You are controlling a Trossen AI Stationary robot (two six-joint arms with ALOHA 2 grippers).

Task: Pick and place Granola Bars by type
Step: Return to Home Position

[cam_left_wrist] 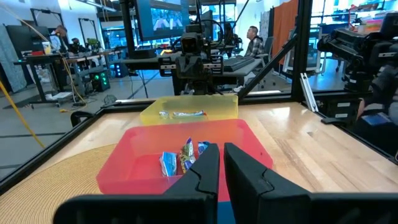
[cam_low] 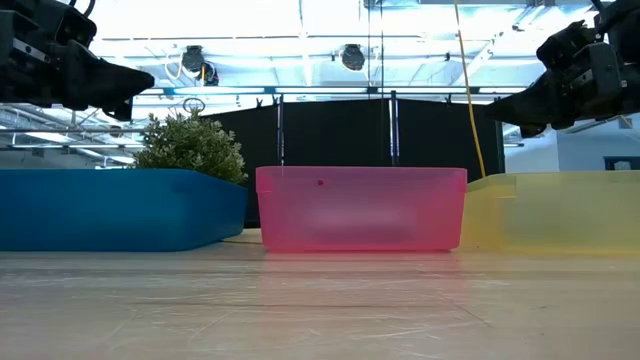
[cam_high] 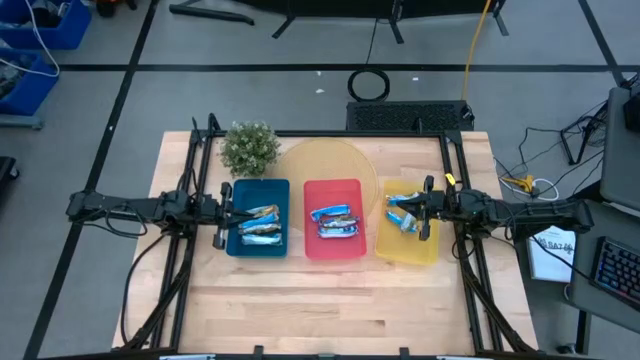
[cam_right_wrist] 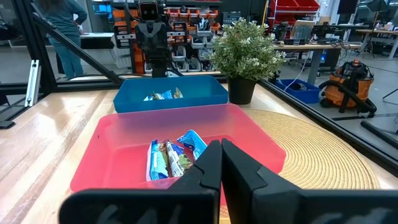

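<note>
Three trays stand in a row: blue point(cam_high: 257, 215), red point(cam_high: 333, 218) and yellow point(cam_high: 408, 235). Granola bars in shiny blue-white and silvery wrappers lie inside each: in the blue tray point(cam_high: 260, 228), the red tray point(cam_high: 335, 220) and the yellow tray point(cam_high: 402, 215). My left gripper point(cam_high: 222, 215) hovers level over the blue tray's left edge, shut and holding nothing. My right gripper point(cam_high: 425, 210) hovers level over the yellow tray, also shut and holding nothing. Past my left gripper point(cam_left_wrist: 221, 168) the left wrist view shows the red tray's bars point(cam_left_wrist: 183, 158). Past my right gripper point(cam_right_wrist: 221, 163) the right wrist view shows them point(cam_right_wrist: 171, 158) too.
A small potted plant point(cam_high: 249, 148) stands behind the blue tray. A round woven mat point(cam_high: 330, 165) lies under and behind the red tray. Black frame rails point(cam_high: 190, 190) run along both table sides. Bare wood point(cam_high: 330, 300) lies in front of the trays. People sit at desks beyond the table.
</note>
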